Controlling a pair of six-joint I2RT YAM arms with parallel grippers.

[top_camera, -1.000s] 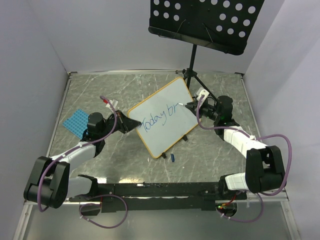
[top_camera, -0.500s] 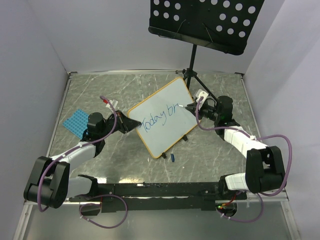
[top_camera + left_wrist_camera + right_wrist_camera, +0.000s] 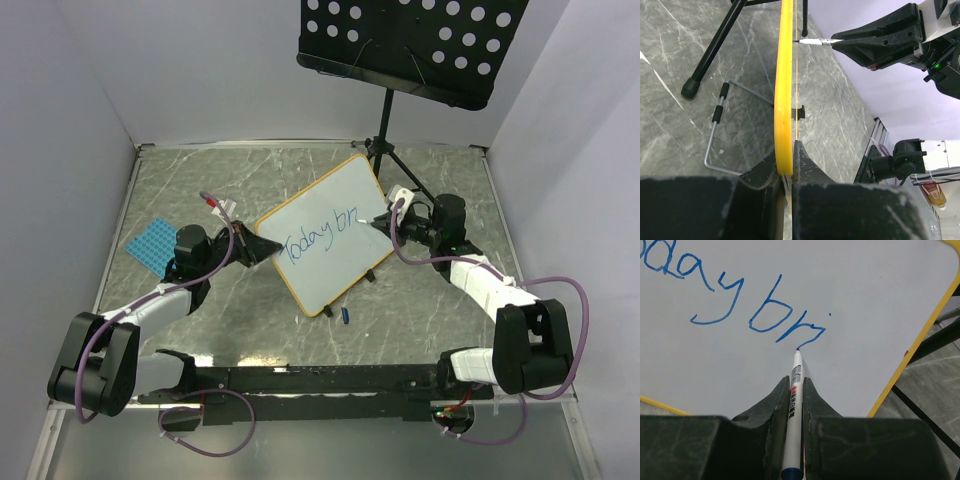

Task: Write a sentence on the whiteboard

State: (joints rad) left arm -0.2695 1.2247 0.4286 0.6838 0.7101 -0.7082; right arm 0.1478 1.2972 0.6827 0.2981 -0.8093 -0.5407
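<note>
The whiteboard (image 3: pixel 330 272) stands propped mid-table, and the sentence (image 3: pixel 318 236) so far reads "Today br" plus one further stroke, so most of it is left. The left gripper (image 3: pixel 262 250) is clenched on the frame at 9 o'clock, while the right gripper (image 3: pixel 796 382), at 3 o'clock, grasps the marker (image 3: pixel 795 367) with its tip on the board. A second ago the writing ended at "br".

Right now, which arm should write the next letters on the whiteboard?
Right. The right claw is shut on the marker, tip touching the whiteboard just after "br". The left claw is clamped on the board's yellow edge, steadying it.
</note>
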